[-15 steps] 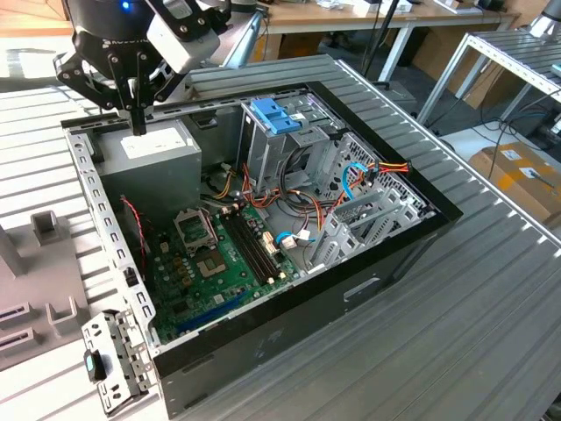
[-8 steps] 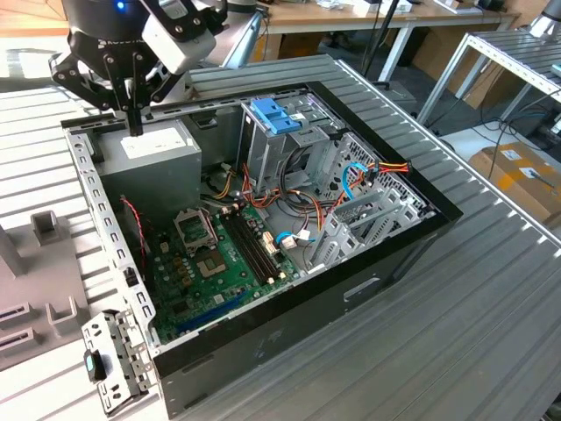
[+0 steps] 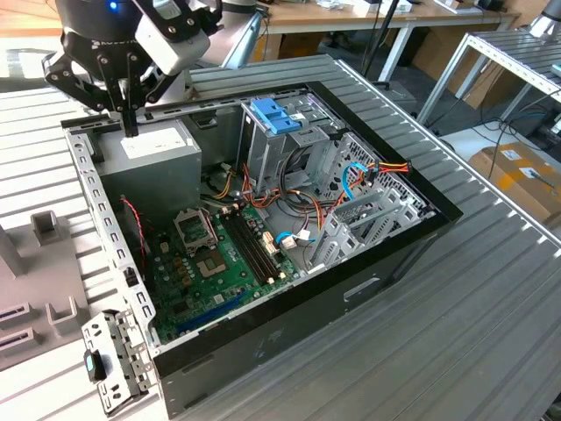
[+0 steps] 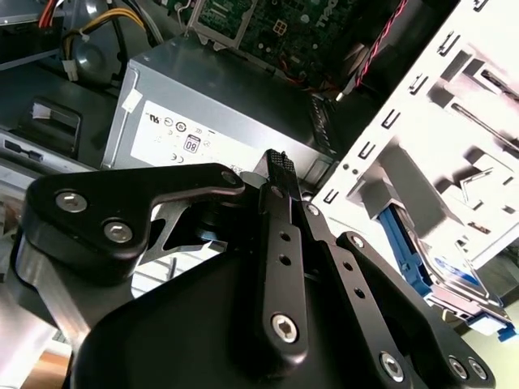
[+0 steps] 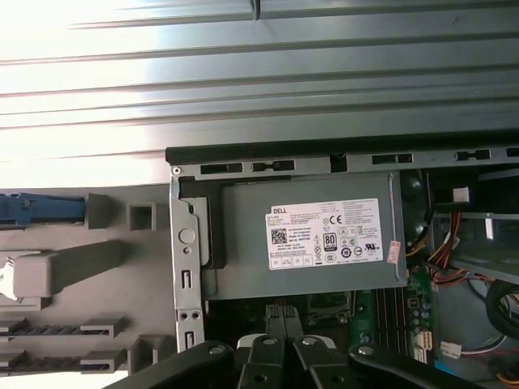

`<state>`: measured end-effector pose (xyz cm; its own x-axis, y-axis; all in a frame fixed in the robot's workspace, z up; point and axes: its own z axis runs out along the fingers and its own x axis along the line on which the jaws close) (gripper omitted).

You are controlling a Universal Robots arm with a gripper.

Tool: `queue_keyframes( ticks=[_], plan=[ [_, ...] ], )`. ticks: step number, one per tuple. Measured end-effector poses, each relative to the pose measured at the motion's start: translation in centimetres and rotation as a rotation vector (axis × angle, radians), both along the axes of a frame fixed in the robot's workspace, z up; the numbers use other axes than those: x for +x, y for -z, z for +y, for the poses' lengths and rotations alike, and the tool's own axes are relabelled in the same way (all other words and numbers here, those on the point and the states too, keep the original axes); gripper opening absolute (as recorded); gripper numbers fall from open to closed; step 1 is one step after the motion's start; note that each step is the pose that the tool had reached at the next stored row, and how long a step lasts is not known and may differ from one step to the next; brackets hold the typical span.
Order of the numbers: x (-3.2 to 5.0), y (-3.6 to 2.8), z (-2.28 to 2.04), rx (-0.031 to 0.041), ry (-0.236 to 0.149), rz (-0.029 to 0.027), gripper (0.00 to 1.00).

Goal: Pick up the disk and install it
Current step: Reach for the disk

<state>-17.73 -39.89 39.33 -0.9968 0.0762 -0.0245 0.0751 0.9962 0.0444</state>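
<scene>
Exterior view looks down at an angle, mid-range, on open PC case [image 3: 307,329]; first wrist view straight down, second wrist view slanted past pincer [image 4: 280,166], both close; all share PSU [image 5: 308,243].

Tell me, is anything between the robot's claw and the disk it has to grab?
Yes. The gripper hangs over the power-supply box inside the computer case, while the disk lies outside it. In the second wrist view the case's perforated metal side frame stands between them.

Open computer case [image 3: 368,289] (motherboard [image 3: 210,263] inside)
</scene>
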Motion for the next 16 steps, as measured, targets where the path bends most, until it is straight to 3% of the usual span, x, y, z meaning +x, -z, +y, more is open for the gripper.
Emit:
queue_keyframes(
  ticks=[16],
  plan=[
    [-0.57, 0.00, 0.00, 0.0000, 0.000, 0.0000, 0.11]
  ],
)
